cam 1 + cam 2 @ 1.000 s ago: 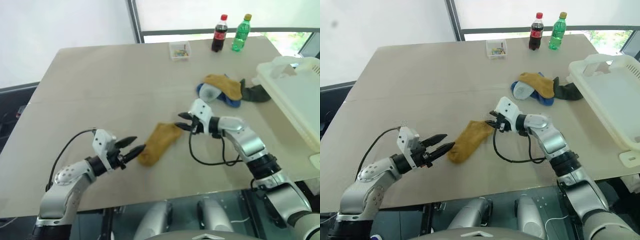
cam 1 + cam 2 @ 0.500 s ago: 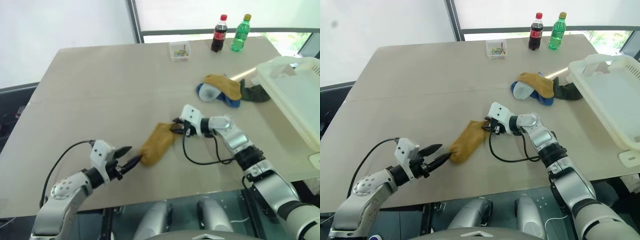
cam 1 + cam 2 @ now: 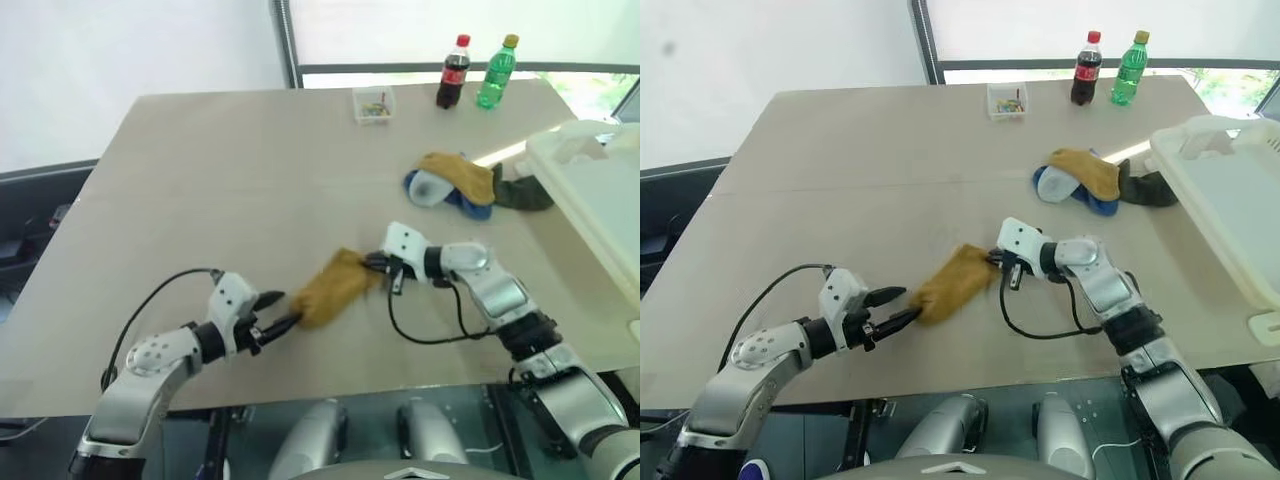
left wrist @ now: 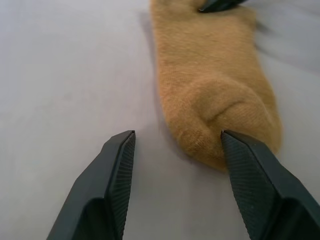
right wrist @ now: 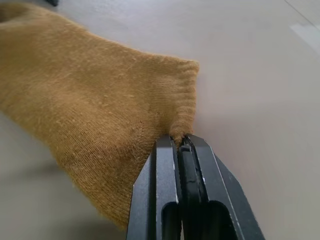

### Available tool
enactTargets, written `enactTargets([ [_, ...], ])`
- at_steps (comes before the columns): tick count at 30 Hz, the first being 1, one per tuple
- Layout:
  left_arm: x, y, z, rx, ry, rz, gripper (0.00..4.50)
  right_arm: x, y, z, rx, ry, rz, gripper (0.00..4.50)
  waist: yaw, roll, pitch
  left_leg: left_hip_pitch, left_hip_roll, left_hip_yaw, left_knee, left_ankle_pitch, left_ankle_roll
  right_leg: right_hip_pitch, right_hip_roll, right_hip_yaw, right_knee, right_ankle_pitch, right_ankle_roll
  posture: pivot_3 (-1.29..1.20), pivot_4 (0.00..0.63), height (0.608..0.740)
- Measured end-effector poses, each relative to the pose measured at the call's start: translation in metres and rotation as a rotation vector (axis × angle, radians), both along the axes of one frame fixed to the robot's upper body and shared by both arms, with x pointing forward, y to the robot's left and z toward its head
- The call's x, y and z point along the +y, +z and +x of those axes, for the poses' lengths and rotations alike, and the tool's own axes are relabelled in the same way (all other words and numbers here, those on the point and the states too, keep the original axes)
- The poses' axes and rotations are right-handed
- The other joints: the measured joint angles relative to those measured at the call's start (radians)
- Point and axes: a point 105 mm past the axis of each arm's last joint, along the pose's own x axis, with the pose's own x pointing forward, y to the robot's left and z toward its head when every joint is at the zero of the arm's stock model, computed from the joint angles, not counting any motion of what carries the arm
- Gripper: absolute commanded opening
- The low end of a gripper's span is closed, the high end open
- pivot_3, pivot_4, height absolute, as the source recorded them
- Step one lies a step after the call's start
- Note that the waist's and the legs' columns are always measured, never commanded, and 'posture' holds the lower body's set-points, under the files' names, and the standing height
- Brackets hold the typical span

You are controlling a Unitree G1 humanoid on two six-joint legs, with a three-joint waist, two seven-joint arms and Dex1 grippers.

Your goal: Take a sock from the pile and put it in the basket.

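A mustard yellow sock (image 3: 330, 287) lies apart from the pile (image 3: 455, 180) on the tan table (image 3: 230, 170), near its front edge. My right gripper (image 5: 175, 142) is shut on the rim of this sock's cuff (image 5: 182, 87). At the sock's other end, my left gripper (image 4: 175, 145) stands open, and the toe (image 4: 220, 145) touches the inner face of one finger (image 4: 250, 170). The pile of mixed socks rests further back to the right, beside the white basket (image 3: 1230, 200) at the table's right edge.
At the table's far edge stand a small clear box (image 3: 373, 103), a cola bottle (image 3: 453, 72) and a green bottle (image 3: 497, 72). A black cable (image 3: 425, 335) loops under my right wrist, close to the front edge.
My right gripper has shut on the sock's cuff. My left gripper has come up to the sock's toe and its jaws stand as wide as before. The camera view has shifted.
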Motion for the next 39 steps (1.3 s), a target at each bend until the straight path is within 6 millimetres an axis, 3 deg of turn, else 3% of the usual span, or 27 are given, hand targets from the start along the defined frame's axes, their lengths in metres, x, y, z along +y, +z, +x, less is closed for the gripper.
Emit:
enactTargets([
  [4,-0.009,0.011,0.015,0.000,-0.085,-0.034,0.03,-0.009,-0.001,-0.015,0.046,-0.130,0.033,0.00,0.006,-0.001,0.000,0.000,0.000,0.000,0.000,0.000,0.000,0.000,0.000,0.000,0.000,0.000,0.000,0.00,0.150,0.740],
  [8,-0.015,0.024,0.018,0.030,-0.173,-0.084,0.03,-0.018,0.002,-0.020,0.094,-0.226,0.063,0.00,0.003,-0.001,0.000,-0.001,0.000,0.000,0.000,0.001,0.001,-0.001,0.000,0.000,0.000,0.000,0.000,0.00,0.150,0.740],
  [14,-0.004,0.047,0.029,0.069,-0.281,-0.061,0.03,-0.033,0.004,-0.036,0.148,-0.343,0.073,0.00,0.006,-0.001,0.000,-0.005,0.000,0.000,0.000,0.003,-0.003,-0.004,0.000,0.000,-0.001,0.000,0.000,0.00,0.150,0.740],
  [22,-0.006,0.035,0.031,0.162,-0.355,-0.006,0.03,-0.046,0.003,-0.058,0.186,-0.461,0.085,0.00,0.001,-0.001,0.000,-0.009,0.000,0.000,0.000,0.003,-0.003,-0.007,0.000,0.000,-0.001,0.000,0.000,0.00,0.150,0.740],
  [28,-0.014,0.028,0.028,0.201,-0.368,-0.008,0.03,-0.044,0.001,-0.062,0.159,-0.481,0.078,0.00,-0.003,-0.001,0.000,-0.008,0.000,0.000,0.001,0.003,-0.003,-0.007,0.000,0.000,-0.001,0.000,0.000,0.00,0.150,0.740],
  [35,-0.026,0.016,0.008,0.256,-0.373,-0.019,0.03,-0.042,-0.001,-0.067,0.118,-0.463,0.042,0.00,-0.015,-0.002,0.000,-0.008,0.000,-0.001,0.001,0.003,-0.002,-0.007,0.000,0.000,-0.001,0.000,0.000,0.00,0.150,0.740],
  [39,-0.029,0.013,0.011,0.239,-0.332,-0.032,0.03,-0.044,-0.002,-0.070,0.115,-0.461,0.025,0.00,-0.011,-0.002,0.000,-0.008,0.000,-0.001,0.002,0.003,-0.002,-0.006,0.000,-0.001,-0.001,0.000,0.000,0.00,0.150,0.740],
])
